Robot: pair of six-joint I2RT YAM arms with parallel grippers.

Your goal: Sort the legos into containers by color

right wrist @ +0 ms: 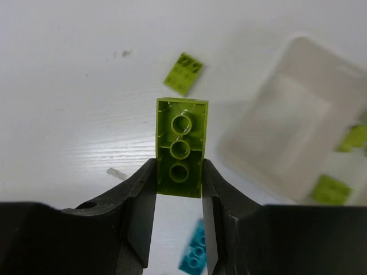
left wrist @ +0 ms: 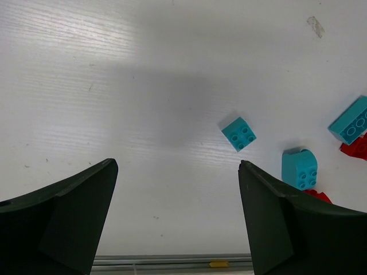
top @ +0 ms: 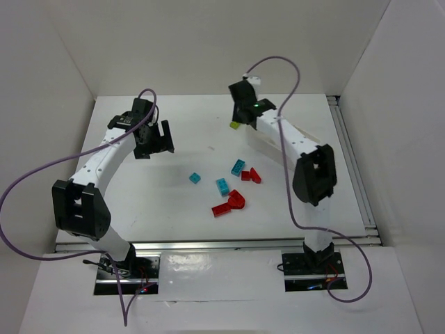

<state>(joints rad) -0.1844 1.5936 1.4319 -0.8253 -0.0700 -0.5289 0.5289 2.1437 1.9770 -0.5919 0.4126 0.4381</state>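
Bearings are per view, 12 o'clock being the top of the frame.

The right gripper is pinching a lime green oblong plastic brick by its long sides. The brick's hollow underside is facing the wrist camera and its free end is projecting toward 12 o'clock. A second lime green flat brick is lying on the white table top at 12 o'clock of the held one, apart from it. The white rectangular plastic tray is sitting at 3 o'clock of the held brick and is blurred. Two lime green pieces are lying inside it toward its right side; which compartment cannot be told.

The left gripper is hanging over the table top with its jaws spread wide. A small square cyan brick is lying studs up at 2 o'clock of it. A round-ended cyan brick is lying at 3 o'clock. A longer cyan brick is sitting at the right frame edge, with red translucent bricks just beside it at 6 o'clock.
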